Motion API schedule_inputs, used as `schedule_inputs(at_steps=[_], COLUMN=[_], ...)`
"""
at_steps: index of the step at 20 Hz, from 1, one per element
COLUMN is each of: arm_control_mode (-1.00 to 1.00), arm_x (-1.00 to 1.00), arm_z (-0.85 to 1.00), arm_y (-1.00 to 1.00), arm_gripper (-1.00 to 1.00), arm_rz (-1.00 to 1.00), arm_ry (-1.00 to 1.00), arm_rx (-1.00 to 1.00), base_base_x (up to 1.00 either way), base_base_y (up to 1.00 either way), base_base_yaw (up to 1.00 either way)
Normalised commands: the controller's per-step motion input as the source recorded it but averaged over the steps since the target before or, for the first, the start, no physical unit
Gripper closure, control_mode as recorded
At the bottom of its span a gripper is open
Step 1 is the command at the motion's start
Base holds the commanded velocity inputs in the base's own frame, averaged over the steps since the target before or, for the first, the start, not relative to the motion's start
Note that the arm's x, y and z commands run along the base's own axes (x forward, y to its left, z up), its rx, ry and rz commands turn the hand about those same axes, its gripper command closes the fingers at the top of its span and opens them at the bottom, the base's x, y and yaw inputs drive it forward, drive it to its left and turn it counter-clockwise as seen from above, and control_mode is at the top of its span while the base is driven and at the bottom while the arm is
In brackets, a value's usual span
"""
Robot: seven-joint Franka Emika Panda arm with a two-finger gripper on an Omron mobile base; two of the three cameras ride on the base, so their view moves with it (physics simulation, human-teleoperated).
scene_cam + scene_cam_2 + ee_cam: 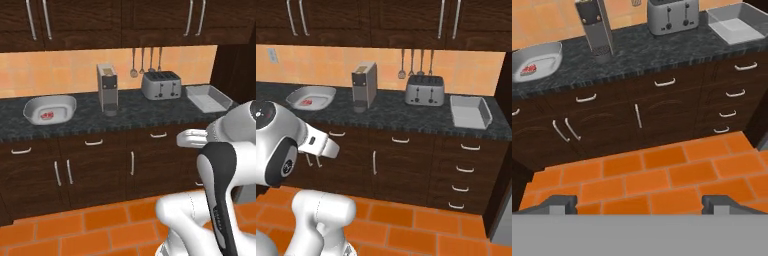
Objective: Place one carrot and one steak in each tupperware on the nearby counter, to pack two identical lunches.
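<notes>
In rounded tupperware: red steak (47,116) w/ pale streaks

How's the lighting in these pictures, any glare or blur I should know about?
Left base view: flat, even rendered light, warm glow on the backsplash behind the toaster. Right base view: soft overall, no glare on the counter. Hand view: the steak looks small and blurry.

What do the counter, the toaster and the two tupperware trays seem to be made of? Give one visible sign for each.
Counter: polished stone, probably; black-grey marbled speckle.
Toaster: brushed metal, likely; silver-grey sheen, dark slots.
Rounded tupperware and rectangular tupperware: probably plastic, matte; pale grey-white, thin plain walls. Ceramic cannot be ruled out.
</notes>
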Motion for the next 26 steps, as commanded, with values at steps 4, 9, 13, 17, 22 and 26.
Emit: schedule_inputs(at_steps=[4,9,13,17,22,26], arm_control_mode=[1.0,1.0,1.0,1.0,1.0,1.0], arm_x=[0.0,0.0,0.0,0.0,0.0,0.0], arm_z=[0.0,0.0,0.0,0.0,0.0,0.0], arm_y=[0.0,0.0,0.0,0.0,0.0,0.0], arm_gripper=[-1.0,-1.0,-1.0,-1.0,-1.0,-1.0], arm_rz=[0.0,0.0,0.0,0.0,0.0,0.0], arm_ry=[0.0,0.0,0.0,0.0,0.0,0.0], arm_rx=[0.0,0.0,0.0,0.0,0.0,0.0], base_base_x=[0.06,1.0,1.0,0.48,-0.12,-0.64], base_base_y=[-1.0,-0.35,0.37,-0.63,-1.0,-1.0], base_base_yaw=[0.0,0.12,0.08,0.0,0.0,-0.04])
